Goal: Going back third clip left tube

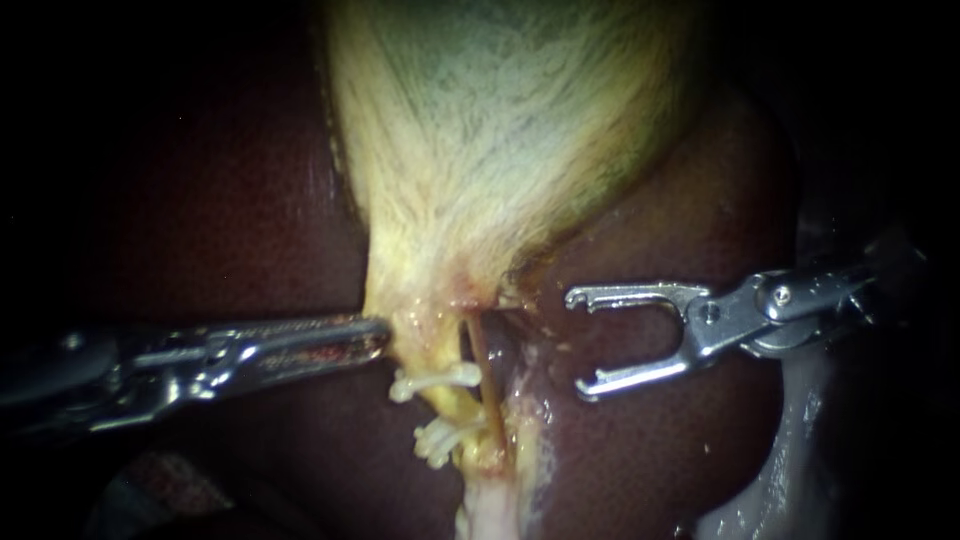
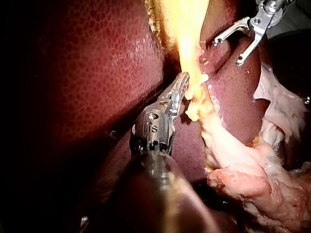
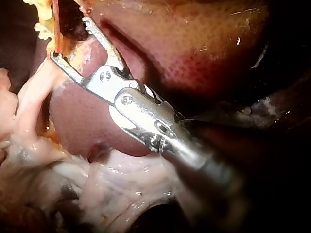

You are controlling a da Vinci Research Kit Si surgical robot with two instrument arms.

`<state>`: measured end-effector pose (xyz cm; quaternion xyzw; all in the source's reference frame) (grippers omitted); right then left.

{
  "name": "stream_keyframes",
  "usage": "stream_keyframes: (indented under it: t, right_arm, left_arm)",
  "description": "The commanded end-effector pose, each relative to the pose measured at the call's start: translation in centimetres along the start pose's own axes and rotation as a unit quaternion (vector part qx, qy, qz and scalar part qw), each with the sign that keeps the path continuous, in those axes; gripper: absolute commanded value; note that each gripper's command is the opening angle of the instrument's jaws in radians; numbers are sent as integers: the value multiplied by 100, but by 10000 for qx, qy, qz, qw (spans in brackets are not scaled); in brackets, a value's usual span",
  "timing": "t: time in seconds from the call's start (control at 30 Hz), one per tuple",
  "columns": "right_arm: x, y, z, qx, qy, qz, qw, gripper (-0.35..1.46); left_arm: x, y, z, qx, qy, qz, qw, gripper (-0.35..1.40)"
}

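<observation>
The yellow-white gallbladder narrows to a neck between both instruments. Below the neck the yellow left tube carries two white clips. A thin brown right tube runs beside it. My left instrument has its jaws shut on the edge of the gallbladder neck, as the left wrist view also shows. My right instrument stands right of the tubes, clear of them, with jaws wide open and nothing between them. In the right wrist view its jaws point toward the brown tube.
Dark red liver lies all around the gallbladder and under both instruments. Pale, wet loose tissue lies under the right instrument's shaft, and also shows in the right wrist view and the left wrist view.
</observation>
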<state>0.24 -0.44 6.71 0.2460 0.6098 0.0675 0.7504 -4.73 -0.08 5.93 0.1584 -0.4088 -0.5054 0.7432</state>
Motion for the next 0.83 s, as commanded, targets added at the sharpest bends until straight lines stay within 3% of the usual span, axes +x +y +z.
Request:
stream_keyframes:
  t: [0.03, 0.17, 0.27, 0.83]
  right_arm:
    - [0, 0, 0, 16, -2, 0, 10000, 60]
    - [0, -1, 0, 16, -2, -1, 10000, 60]
    - [1, -2, 1, 18, -2, -2, 10000, 60]
    - [1, -4, 0, 35, -3, -32, 10000, 60]
  left_arm:
    - [2, -1, 7, -24, -30, 7, 10000, -33]
    - [10, -6, 35, -5, 45, 30, 10000, -33]
    - [13, -8, 44, -9, 71, 38, 10000, -33]
    - [13, -1, 44, 6, 94, 47, 9999, -32]
